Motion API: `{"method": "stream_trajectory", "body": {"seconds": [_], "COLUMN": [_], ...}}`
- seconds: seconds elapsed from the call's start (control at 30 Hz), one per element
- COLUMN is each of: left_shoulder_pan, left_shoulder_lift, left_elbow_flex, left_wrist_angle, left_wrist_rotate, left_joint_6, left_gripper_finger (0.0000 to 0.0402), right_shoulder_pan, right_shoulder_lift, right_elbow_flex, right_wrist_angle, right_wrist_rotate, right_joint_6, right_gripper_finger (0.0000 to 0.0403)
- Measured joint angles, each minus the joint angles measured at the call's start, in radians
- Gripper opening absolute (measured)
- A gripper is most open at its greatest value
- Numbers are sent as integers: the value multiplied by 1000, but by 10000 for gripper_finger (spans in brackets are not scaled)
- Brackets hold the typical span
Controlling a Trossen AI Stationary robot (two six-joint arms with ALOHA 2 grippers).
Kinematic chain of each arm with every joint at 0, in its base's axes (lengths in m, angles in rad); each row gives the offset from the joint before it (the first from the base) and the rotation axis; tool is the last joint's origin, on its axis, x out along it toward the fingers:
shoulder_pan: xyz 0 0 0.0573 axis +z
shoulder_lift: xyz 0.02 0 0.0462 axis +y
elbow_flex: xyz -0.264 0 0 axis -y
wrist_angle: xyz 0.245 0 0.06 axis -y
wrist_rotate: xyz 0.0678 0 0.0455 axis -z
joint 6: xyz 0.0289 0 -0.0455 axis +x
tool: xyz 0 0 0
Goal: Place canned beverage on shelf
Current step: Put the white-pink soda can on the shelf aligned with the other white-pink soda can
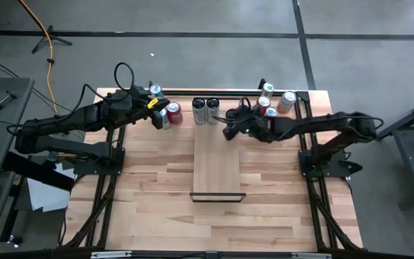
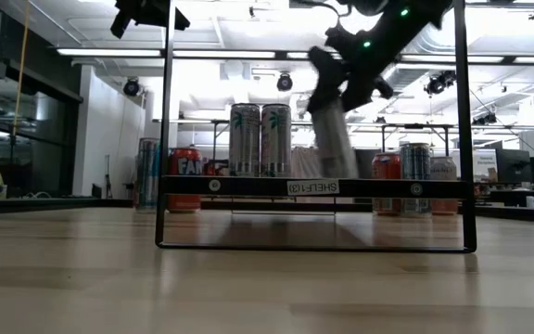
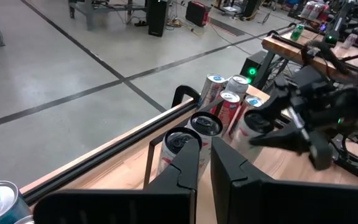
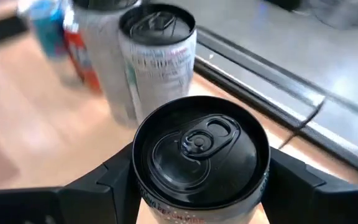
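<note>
The shelf (image 1: 218,165) is a pale plank in the middle of the table, with two silver cans (image 1: 205,111) standing at its far end. My right gripper (image 4: 201,180) reaches in from the right and is shut on a silver can with a black top (image 4: 199,149). That can stands tilted next to the two cans in the low view (image 2: 334,139). My left gripper (image 3: 204,168) hovers shut and empty at the far left, above a red can (image 1: 174,113) and a silver one (image 1: 162,119). My right gripper pinches the can's side wall just under its top rim (image 4: 135,186), one finger (image 4: 104,183) on each opposite side. The fingers slant down from the table's right. The can leans, its lower end (image 2: 341,172) at the plank's level; whether it rests there I cannot tell.
Several more cans (image 1: 275,101) stand at the table's far right corner and one (image 1: 156,91) at the far left. The shelf's dark frame (image 2: 462,139) rises at its near end. The near half of the plank and the tabletop (image 1: 149,201) around it are bare.
</note>
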Motion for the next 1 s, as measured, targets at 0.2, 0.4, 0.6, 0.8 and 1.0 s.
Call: {"method": "stream_trajectory", "body": {"seconds": [0.2,0.4,0.6,0.8,1.0], "left_shoulder_pan": [0,0,0,0,0], "left_shoulder_lift": [0,0,0,0,0], "left_elbow_flex": [0,0,0,0,0], "left_wrist_angle": [1,1,1,3,5], "left_wrist_rotate": [0,0,0,-1,-1], "left_joint_6": [16,7,14,-2,-2], "left_gripper_finger": [0,0,0,0,0], "right_shoulder_pan": [-57,-178,-308,-388,-419], "right_shoulder_lift": [-131,-229,-229,-194,-99], "right_elbow_flex": [-46,-190,-292,-245,-172], "right_wrist_angle": [-31,216,443,412,395], "right_wrist_rotate": [-244,-474,-772,-832,-889], "right_joint_6": [-237,-222,-221,-344,-419], "right_gripper_finger": [237,245,245,246,247]}}
